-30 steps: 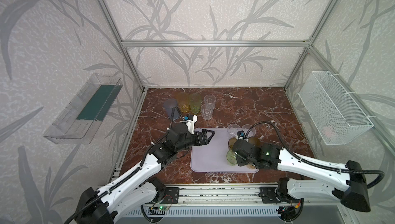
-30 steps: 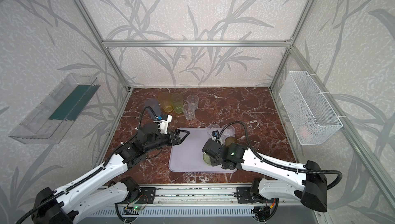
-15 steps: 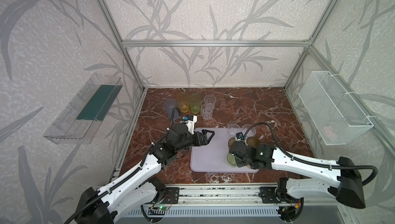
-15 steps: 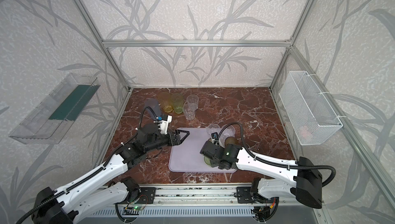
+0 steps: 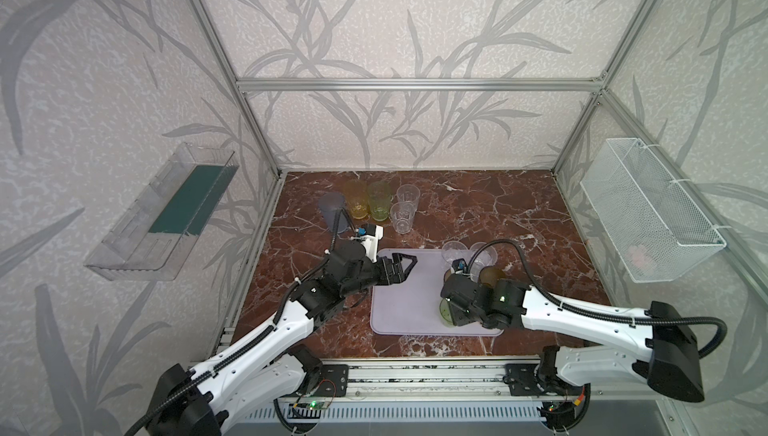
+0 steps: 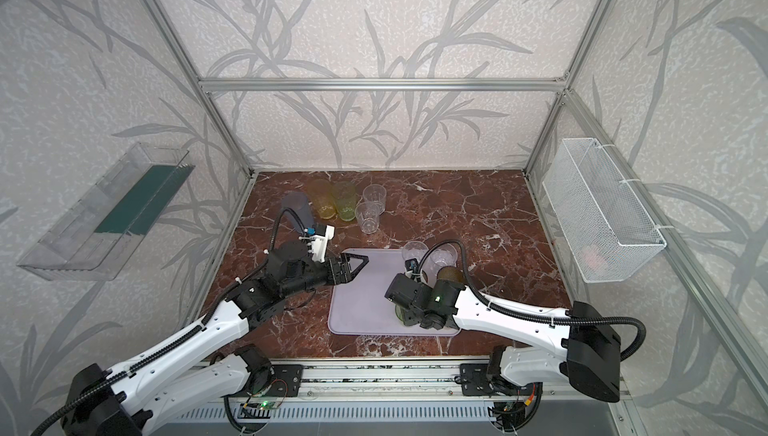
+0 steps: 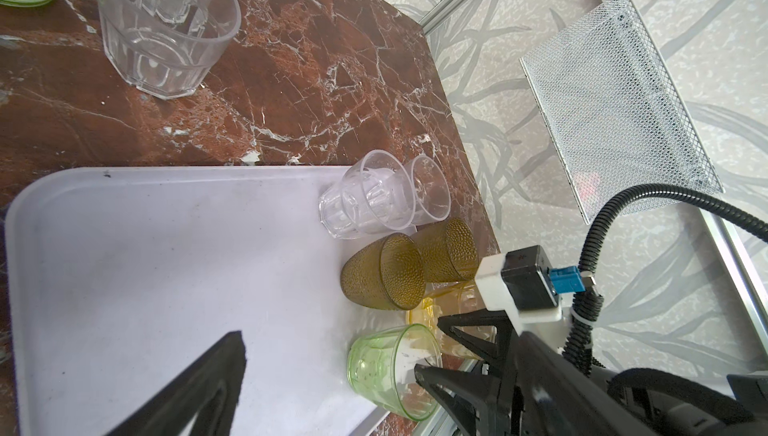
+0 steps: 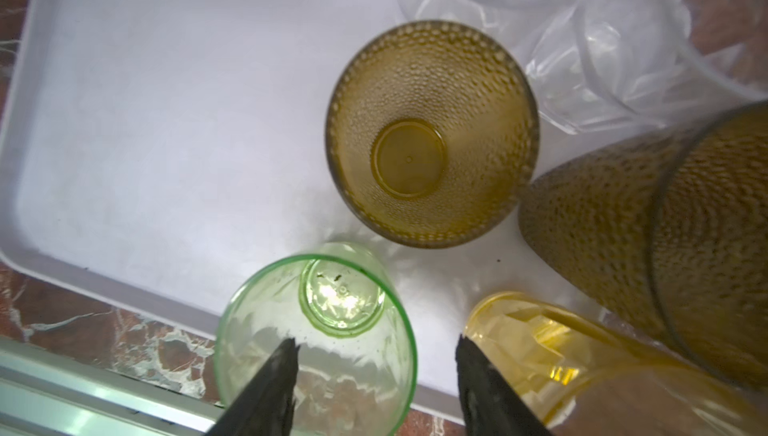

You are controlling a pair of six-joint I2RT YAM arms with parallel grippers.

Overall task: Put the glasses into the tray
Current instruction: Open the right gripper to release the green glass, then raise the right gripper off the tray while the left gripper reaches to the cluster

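The right gripper (image 8: 376,342), clamped a second ago on the light green see-through tumbler (image 8: 316,330), is now found with jaws parted, and the release is judged made. The tumbler stands upright at the near edge of the flat pale lilac tray (image 8: 166,122). Its wall lies between the jaws, one inside the rim and one outside. The left gripper (image 5: 401,267) hangs wide open and empty.

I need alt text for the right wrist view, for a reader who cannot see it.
The right gripper, open, straddles one wall of a light green glass standing on the lilac tray near its edge. Beside it are an amber-yellow glass, two dark olive-brown glasses and clear glasses.
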